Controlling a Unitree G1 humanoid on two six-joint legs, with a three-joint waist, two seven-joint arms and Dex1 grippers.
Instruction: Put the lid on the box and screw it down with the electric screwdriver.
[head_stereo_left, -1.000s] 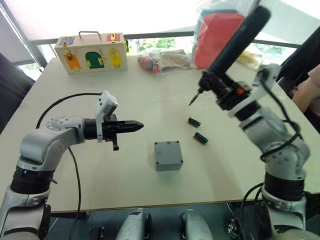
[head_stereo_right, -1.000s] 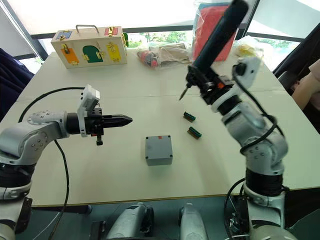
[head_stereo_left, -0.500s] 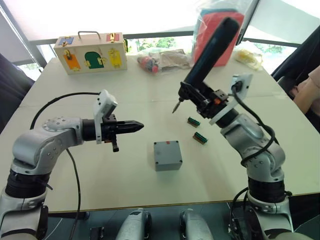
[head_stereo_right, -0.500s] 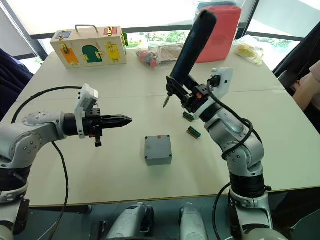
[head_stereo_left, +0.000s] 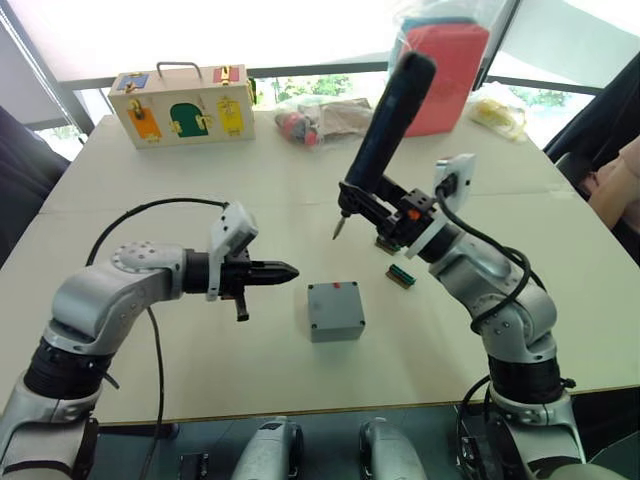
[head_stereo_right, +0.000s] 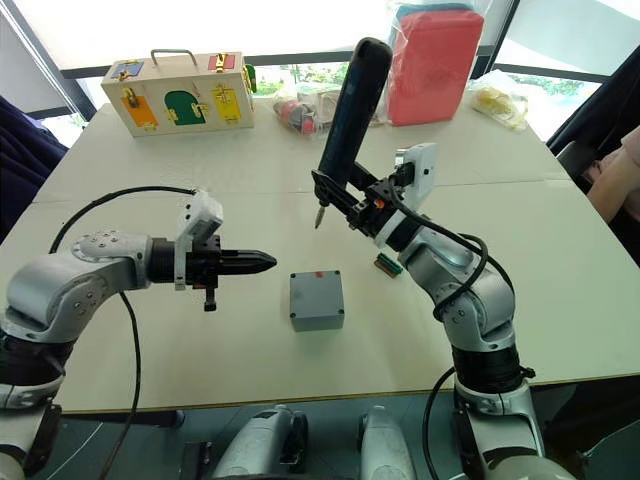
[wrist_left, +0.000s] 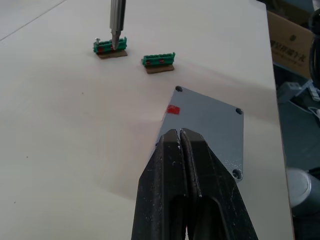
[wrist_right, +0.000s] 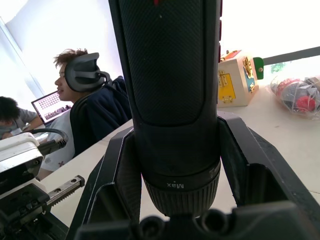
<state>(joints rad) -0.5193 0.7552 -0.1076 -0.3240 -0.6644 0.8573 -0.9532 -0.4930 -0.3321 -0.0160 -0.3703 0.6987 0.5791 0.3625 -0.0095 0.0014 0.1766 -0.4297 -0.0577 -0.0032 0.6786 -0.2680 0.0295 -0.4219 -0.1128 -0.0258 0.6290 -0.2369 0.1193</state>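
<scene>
I'm seeing the right gripper (head_stereo_right: 352, 203) clamping the dark cylindrical electric screwdriver (head_stereo_right: 346, 112), bit hanging above the table (head_stereo_right: 150, 380) beyond the grey square plastic box w/ lid (head_stereo_right: 317, 299). Left gripper (head_stereo_right: 252, 263) is hovering beside it, fingers closed, empty.

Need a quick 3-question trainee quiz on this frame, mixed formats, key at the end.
1. True or false: the lid already sits on the grey box.
2. Which gripper holds the electric screwdriver? A) left B) right C) neither
3. Fill in: the left gripper has its fingers ____ and points toward the box.

Key
1. True. The left wrist view shows the flat plate with corner screw holes covering the top.
2. B. The right gripper clamps the tool, bit aimed down above the table, beside two green terminal blocks.
3. shut
</scene>
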